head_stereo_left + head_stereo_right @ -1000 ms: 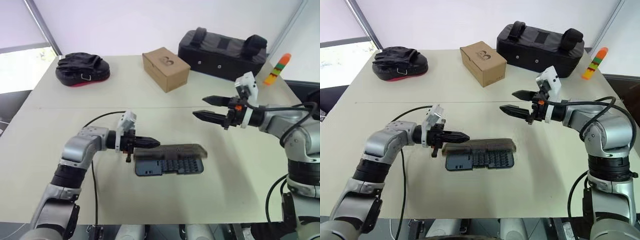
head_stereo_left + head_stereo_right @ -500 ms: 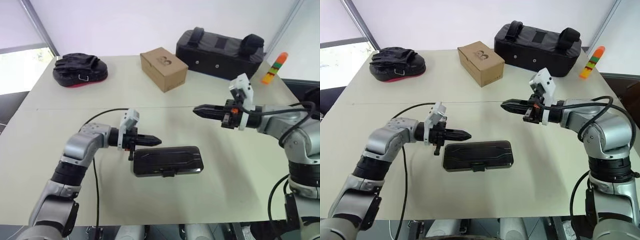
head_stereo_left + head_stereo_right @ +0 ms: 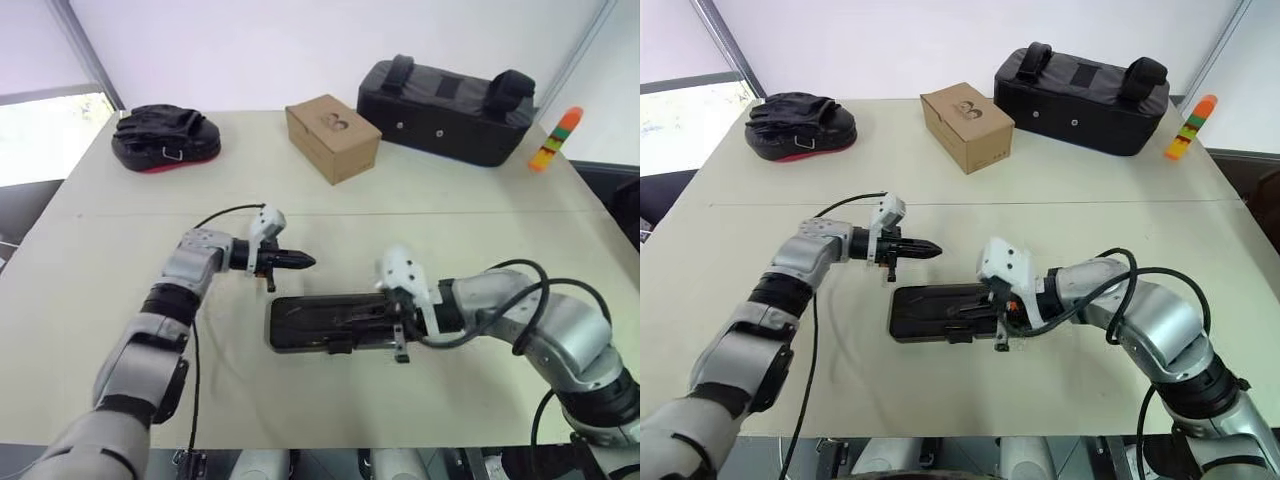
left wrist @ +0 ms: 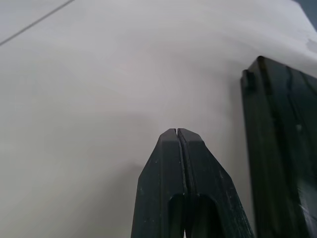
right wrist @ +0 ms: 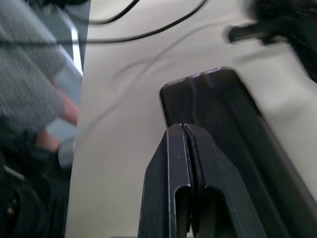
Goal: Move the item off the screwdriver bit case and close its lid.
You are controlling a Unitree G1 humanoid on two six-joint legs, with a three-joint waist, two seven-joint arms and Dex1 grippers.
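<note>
The screwdriver bit case (image 3: 300,330) lies flat near the table's front middle, with its dark lid (image 3: 310,312) down on it. My right gripper (image 5: 184,127) is shut and hovers a little above the lid, reaching in from the case's right end. My left gripper (image 3: 306,261) is shut with nothing in it. It hovers just behind the case's left end, pointing right and clear of it; in the left wrist view its fingertips (image 4: 168,136) meet beside the case's edge (image 4: 277,148). I cannot make out the item; nothing but my gripper is over the case.
A brown cardboard box (image 3: 332,137), a big black padded bag (image 3: 450,95) and a black mitt (image 3: 165,135) stand along the table's far side. An orange and green object (image 3: 553,140) sits on the table near its back right corner. A black cable (image 3: 222,214) loops from my left arm.
The lid, half open a second ago, dropped shut. My right gripper shut and swung down and left to above the lid. My left gripper moved a little farther from me, away from the case.
</note>
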